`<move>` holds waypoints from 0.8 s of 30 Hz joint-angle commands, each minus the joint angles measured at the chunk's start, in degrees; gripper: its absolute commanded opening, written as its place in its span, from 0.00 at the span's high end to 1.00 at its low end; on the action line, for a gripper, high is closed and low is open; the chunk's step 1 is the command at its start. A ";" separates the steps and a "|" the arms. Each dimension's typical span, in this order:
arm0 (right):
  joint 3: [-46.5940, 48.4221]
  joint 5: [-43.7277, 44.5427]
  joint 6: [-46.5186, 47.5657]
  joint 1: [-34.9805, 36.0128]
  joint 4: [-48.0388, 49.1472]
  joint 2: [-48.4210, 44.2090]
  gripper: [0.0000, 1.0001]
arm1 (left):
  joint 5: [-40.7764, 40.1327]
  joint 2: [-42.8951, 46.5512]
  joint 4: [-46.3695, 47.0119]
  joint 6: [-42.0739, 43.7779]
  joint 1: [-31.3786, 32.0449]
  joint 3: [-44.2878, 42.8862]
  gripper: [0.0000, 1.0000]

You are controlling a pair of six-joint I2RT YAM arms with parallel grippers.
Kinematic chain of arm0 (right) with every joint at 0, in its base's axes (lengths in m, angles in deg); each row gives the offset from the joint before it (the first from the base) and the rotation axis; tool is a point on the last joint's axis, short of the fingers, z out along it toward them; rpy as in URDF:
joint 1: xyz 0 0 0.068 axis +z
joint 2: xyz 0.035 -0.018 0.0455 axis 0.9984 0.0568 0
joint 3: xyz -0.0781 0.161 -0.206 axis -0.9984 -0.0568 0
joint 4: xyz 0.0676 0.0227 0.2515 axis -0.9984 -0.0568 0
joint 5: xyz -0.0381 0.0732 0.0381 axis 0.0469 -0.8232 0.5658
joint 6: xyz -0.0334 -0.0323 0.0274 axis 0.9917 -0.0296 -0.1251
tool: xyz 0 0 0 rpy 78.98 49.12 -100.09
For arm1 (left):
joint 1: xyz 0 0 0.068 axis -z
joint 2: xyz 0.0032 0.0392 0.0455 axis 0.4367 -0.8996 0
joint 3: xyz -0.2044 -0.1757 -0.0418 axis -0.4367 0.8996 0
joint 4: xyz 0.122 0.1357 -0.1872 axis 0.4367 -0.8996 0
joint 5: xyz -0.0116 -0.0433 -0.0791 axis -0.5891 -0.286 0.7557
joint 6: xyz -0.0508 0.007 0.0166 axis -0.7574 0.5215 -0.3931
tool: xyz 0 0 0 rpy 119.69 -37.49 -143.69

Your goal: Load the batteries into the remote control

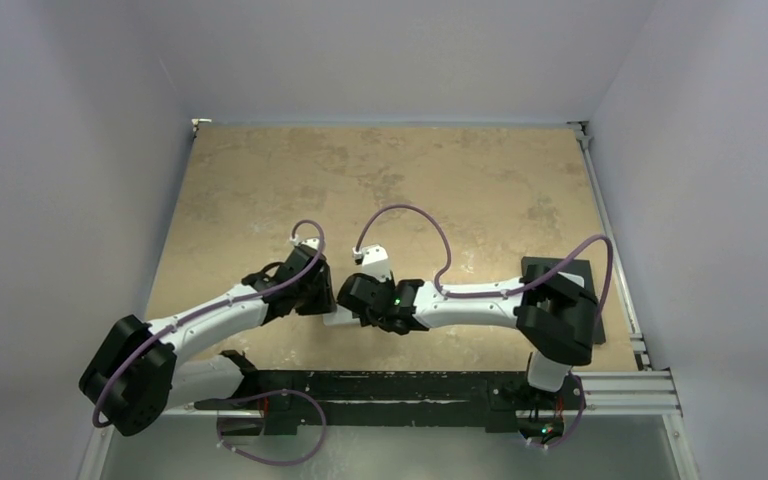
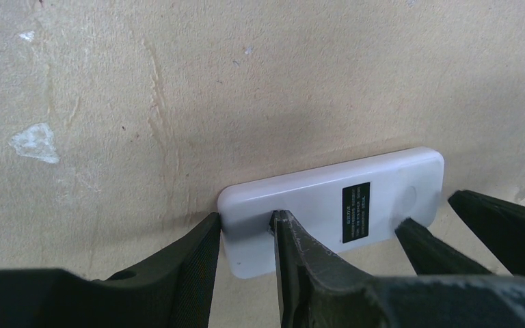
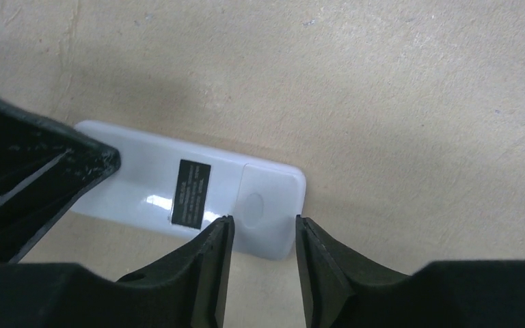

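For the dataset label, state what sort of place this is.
Probably a robotics lab test cell: a tan mottled table boxed in by plain pale walls, an aluminium rail along its near edge, and a cabled left arm and right arm bolted there. A white remote lies on the table.

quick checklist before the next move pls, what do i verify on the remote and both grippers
1. The remote control lies flat with its back up: ok.
2. The battery cover is off: not ok, it looks closed.
3. The right gripper is at the cover end with its fingers apart: ok.
4. The left gripper is steadying the other end: cannot tell, its fingers sit there spread apart.
5. The batteries are within sight: not ok, no view shows them.
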 commanded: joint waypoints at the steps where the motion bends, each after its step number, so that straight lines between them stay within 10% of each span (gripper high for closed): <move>1: 1.03 0.30 2.63 0.82 -2.36 -5.38 0.51 | 1.58 -2.41 1.83 1.71 0.11 -2.20 0.67; 24: -10.25 -12.46 19.39 0.45 5.94 -15.61 0.09 | 5.40 -14.90 7.55 2.89 0.20 -11.16 0.67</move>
